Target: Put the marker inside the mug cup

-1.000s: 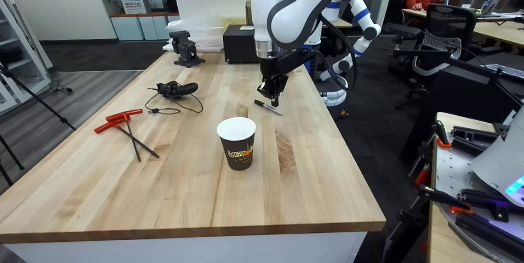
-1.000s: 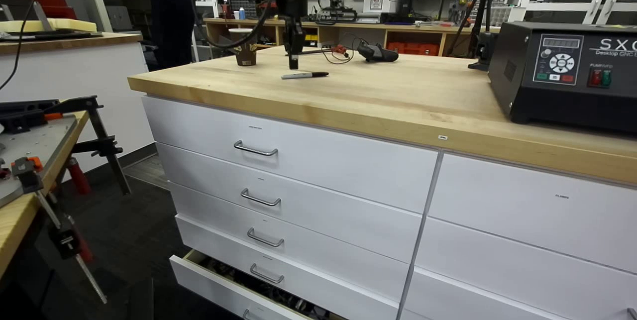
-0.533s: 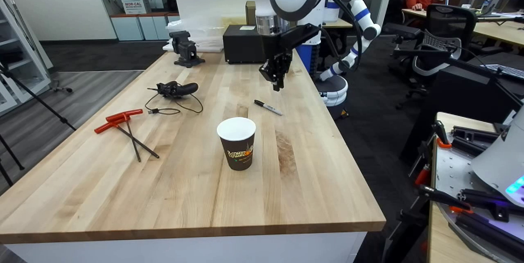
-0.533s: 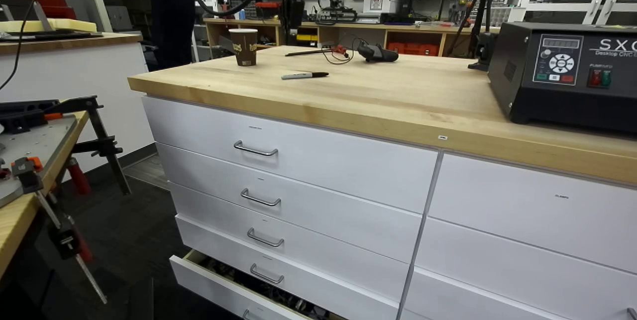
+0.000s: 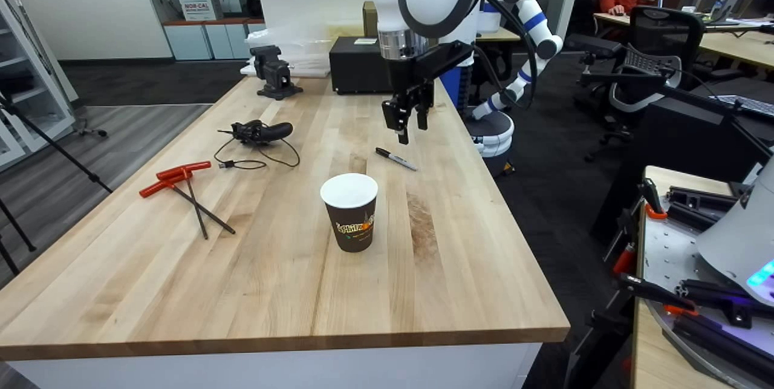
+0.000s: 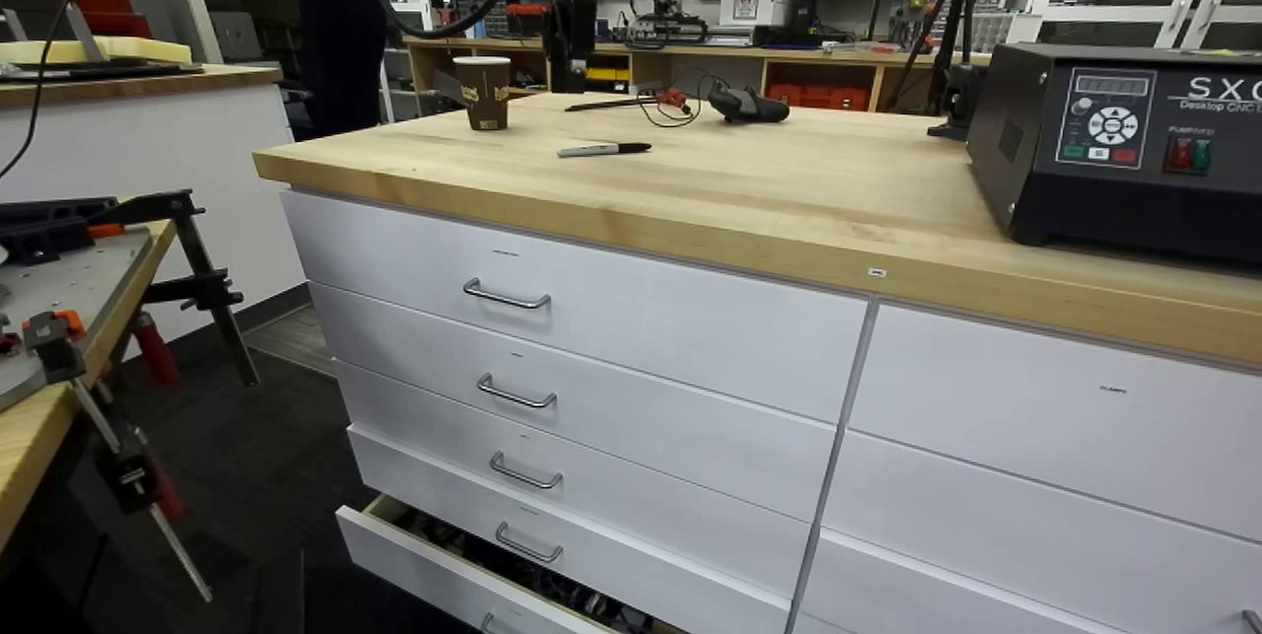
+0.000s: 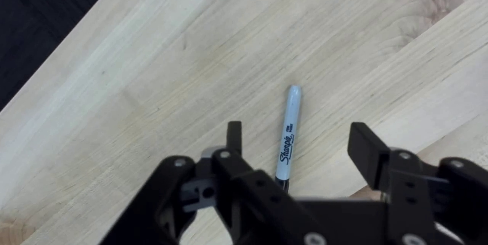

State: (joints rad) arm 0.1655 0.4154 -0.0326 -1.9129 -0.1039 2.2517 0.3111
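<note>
Claw (image 5: pixel 412 133) spread wide, holding nothing, hanging above the worktop (image 5: pixel 260 292), and the marker (image 7: pixel 288 134) lies flat on the wood below, nearer the long edge over the drawers (image 6: pixel 631 304) than the opposite one. The wrist view runs the grey barrel almost midway between the fingertips (image 7: pixel 234 136), cap end partly hidden. Looks like the grab is next: straight down, I'd say, stop just shy of the wood, squeeze evenly, because a round barrel could roll or swivel, and the drawer edge is the one it might go over. Then up high, tip it upright, and across to the mug cup (image 5: pixel 350 213), standing closer to the short edge opposite the vise (image 5: pixel 276 74) and black box (image 5: pixel 361 68), and set further in from the drawer edge. Both exterior views show plain wood from marker to cup; the red-handled tools (image 5: pixel 174 179) and black cable tangle (image 5: pixel 260 132) lie off toward the opposite long edge.
</note>
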